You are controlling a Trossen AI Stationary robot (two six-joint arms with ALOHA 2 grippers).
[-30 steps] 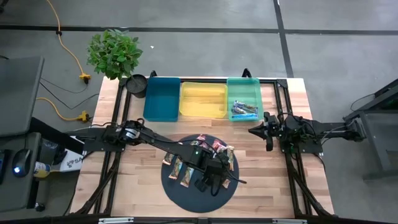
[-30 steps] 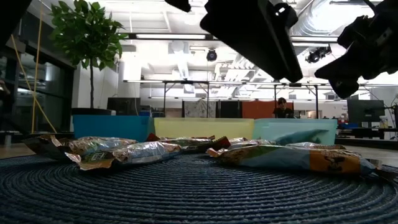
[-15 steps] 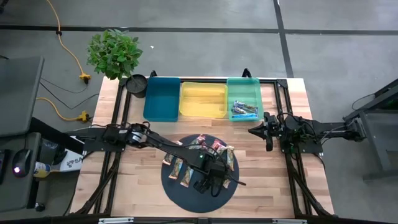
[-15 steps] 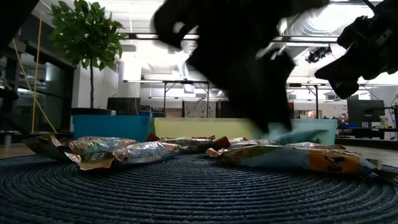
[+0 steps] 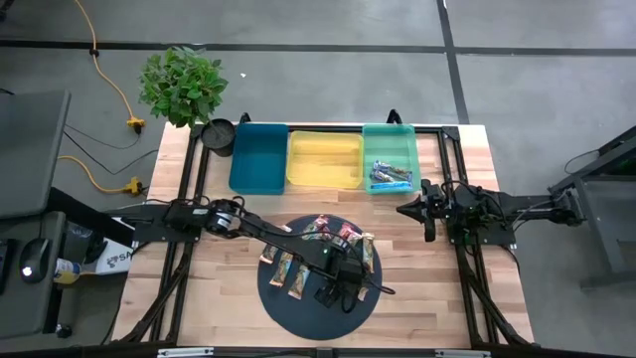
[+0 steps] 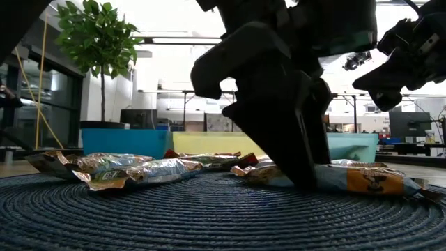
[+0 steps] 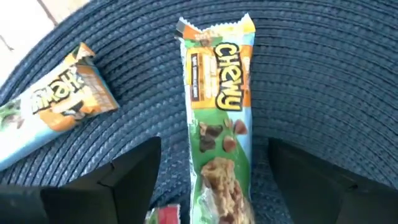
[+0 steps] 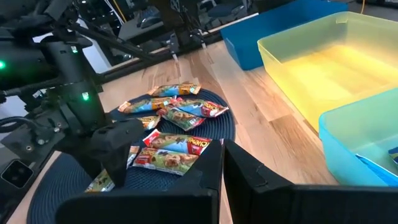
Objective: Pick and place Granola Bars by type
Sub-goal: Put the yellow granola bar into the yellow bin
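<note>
The wooden tabletop fills the middle of the high view, with three trays along its upper edge: a dark blue tray, a yellow tray and a light blue tray that already holds a few blue-wrapped bars. Below them, at lower centre, lies the round dark mat with the remaining granola bars scattered over its upper half.

The left arm reaches from the left of the frame onto the mat, and its tool has come down since a second ago, when it hung higher. Its jaws have spread from partly closed to mostly open. In the left wrist view they straddle a green-and-orange bar lying lengthwise between them, with a second orange bar to the upper left. Nothing is grasped yet.

This looks like the approach finished and the grip about to start. The next move would be to clench on that bar, then carry it to a tray of its kind.

The right tool waits clenched and empty at the right of the frame, below the light blue tray.
</note>
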